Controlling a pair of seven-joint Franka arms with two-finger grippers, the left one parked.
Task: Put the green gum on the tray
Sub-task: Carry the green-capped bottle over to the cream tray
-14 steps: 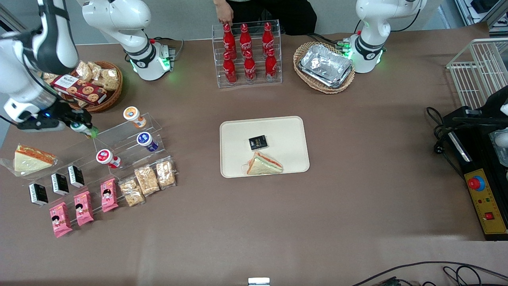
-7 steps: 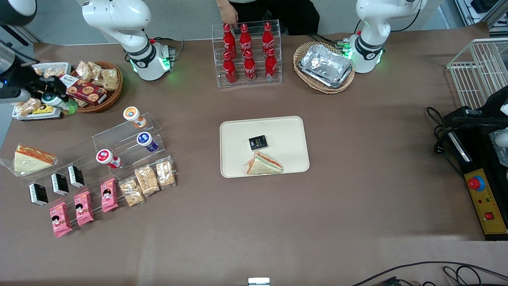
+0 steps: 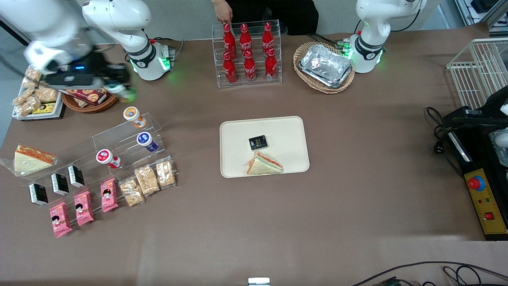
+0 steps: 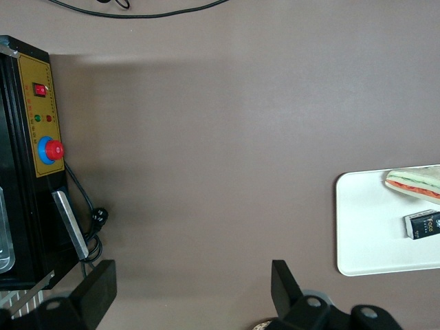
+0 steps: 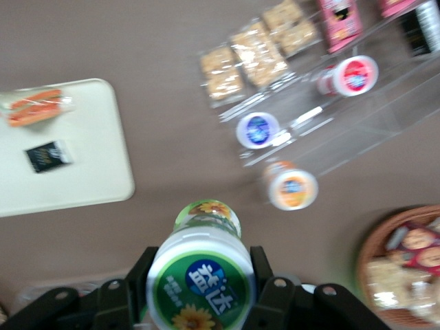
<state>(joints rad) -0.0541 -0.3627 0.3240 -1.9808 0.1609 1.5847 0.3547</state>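
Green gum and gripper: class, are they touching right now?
Touching. The right wrist view shows the gripper with a finger pressed against each side of the green gum, carried above the table, short of the tray.

A clear acrylic stepped rack (image 3: 127, 139) held an orange-lidded bottle (image 3: 132, 115), a blue-lidded bottle (image 3: 146, 141) and a red-lidded bottle (image 3: 106, 157), with three clear packets of beige crackers (image 3: 147, 181) and three pink snack packs (image 3: 83, 207) lying nearer the front camera. Six red cola bottles (image 3: 247, 53) stood in a clear tiered stand, beside a wicker basket of crinkled silver foil trays (image 3: 325, 65). A wrapped triangular sandwich (image 3: 28, 159) lay toward the working arm's end of the table.
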